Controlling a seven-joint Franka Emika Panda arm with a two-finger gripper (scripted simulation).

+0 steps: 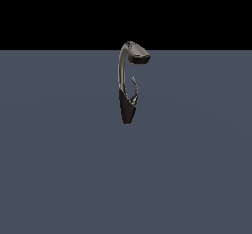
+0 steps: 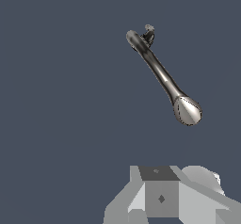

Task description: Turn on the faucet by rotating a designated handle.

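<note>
The faucet (image 1: 121, 75) stands upright on the grey floor, with a tapered dark base (image 1: 128, 111), an arched grey neck and an oval spout head (image 1: 138, 55). The handle (image 1: 134, 88) is a thin curved silvery lever rising from the top of the base, beside the neck. In the wrist view the faucet (image 2: 160, 70) is seen from above, with its spout head (image 2: 188, 110) nearest and the handle (image 2: 148, 31) small at the far end. Grey parts of my gripper (image 2: 162, 195) show at that picture's edge, apart from the faucet. The arm is out of the exterior view.
A flat grey-blue floor (image 1: 59, 169) spreads all around the faucet. A black background lies above its far edge.
</note>
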